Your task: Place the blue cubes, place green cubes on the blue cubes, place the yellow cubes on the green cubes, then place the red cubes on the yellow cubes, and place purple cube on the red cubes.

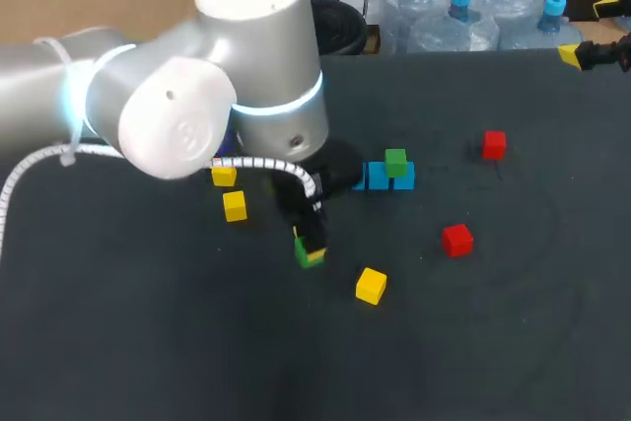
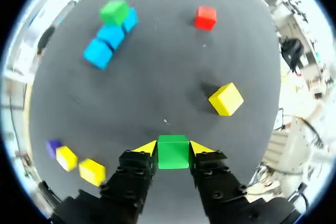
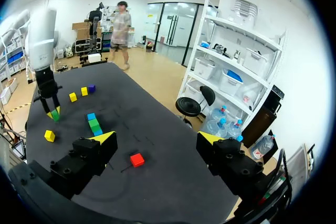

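My left gripper [image 2: 174,148] has a green cube [image 2: 173,151] between its yellow tips, both pressed against the cube's sides a little above the table. Ahead of it, three blue cubes [image 2: 110,36] lie in a row, and another green cube [image 2: 114,11] sits on one end of the row [image 1: 395,162]. Two red cubes [image 1: 456,240] [image 1: 494,144] lie to the right. One yellow cube [image 1: 371,285] is near the held cube and two more [image 1: 235,205] [image 1: 224,175] lie to the left. A purple cube [image 2: 53,146] rests beside those. My right gripper [image 3: 157,140] hangs open and empty at the far right edge [image 1: 582,54].
The large left arm [image 1: 197,96] covers the table's back left in the head view. The dark table [image 1: 513,342] has bare room at the front and right. A red cube [image 3: 137,159] lies in front of the right gripper.
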### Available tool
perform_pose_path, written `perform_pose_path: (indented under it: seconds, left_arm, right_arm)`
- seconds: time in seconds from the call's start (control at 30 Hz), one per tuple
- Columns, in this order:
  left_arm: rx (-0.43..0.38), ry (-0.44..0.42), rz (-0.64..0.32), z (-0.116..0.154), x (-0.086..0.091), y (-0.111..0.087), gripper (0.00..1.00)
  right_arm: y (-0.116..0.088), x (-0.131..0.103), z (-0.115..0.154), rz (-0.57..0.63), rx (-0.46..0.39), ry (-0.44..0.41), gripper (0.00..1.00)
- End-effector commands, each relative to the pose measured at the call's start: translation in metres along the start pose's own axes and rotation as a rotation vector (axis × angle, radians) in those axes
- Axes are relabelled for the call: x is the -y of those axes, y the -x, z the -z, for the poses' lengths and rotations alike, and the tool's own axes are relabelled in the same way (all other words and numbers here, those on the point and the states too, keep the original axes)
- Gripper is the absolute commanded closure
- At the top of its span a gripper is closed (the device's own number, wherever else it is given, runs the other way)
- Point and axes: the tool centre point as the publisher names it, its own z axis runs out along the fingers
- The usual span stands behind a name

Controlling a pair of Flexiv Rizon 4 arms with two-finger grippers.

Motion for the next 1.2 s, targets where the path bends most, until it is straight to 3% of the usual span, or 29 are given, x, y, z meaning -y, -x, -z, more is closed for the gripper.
perform_pose_path:
  seconds: [0.03, 0.17, 0.33, 0.77, 0.9, 1.2]
  left_arm:
    - [0.022, 0.017, -0.157, 0.032, -0.014, 0.01, 1.0]
    - [-0.001, 0.028, -0.336, 0.052, -0.026, 0.024, 1.0]
    - [-0.049, -0.051, -0.492, 0.062, -0.038, 0.041, 1.0]
    - [-0.121, -0.113, -0.551, 0.067, -0.085, 0.082, 1.0]
    - [-0.142, -0.115, -0.527, 0.067, -0.098, 0.091, 1.0]
    - [-0.134, -0.12, -0.476, 0.062, -0.105, 0.1, 1.0]
  right_arm:
    - [0.0, 0.0, 0.0, 0.0, 0.0, 0.0, 0.0]
    - [0.0, 0.0, 0.0, 0.0, 0.0, 0.0, 0.0]
    - [0.0, 0.0, 0.0, 0.0, 0.0, 0.0, 0.0]
    - [0.0, 0.0, 0.0, 0.0, 0.0, 0.0, 0.0]
    - [0.0, 0.0, 0.0, 0.0, 0.0, 0.0, 0.0]
    - [0.0, 0.0, 0.0, 0.0, 0.0, 0.0, 0.0]
